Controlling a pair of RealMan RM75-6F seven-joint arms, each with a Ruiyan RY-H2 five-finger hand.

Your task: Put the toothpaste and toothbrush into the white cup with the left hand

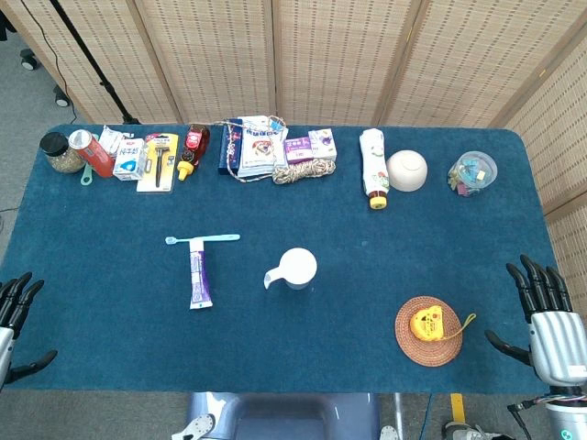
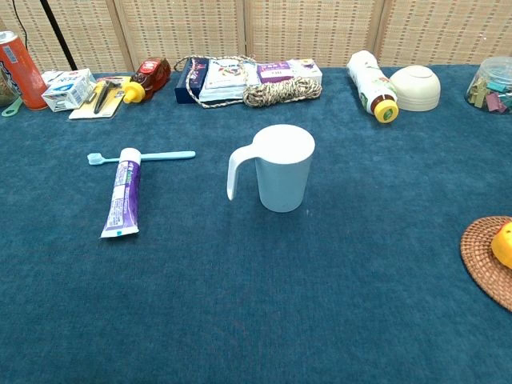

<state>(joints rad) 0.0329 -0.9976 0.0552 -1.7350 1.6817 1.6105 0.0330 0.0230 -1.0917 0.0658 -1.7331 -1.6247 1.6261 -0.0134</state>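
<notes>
**Nothing picked up yet: reach for the toothpaste or toothbrush first**

Your left hand [image 1: 16,307] sits at the near left edge of the blue surface [image 1: 367,302], fingers spread and holding nothing. Your right hand [image 1: 548,316] rests at the near right edge, also spread and empty.

The toothpaste [image 2: 123,192] lies flat, well to the left of the white cup [image 2: 282,170], with its cap end touching or lying over the toothbrush [image 2: 142,156], which runs crosswise at its far end. The cup stands upside down, its handle turned toward the two items.

I judge the task has not begun. Your next move calls for bringing the left hand forward and inward to one item; since they touch, lifting either may nudge the other. Both lie flat, so you'll need a low pinch.
</notes>
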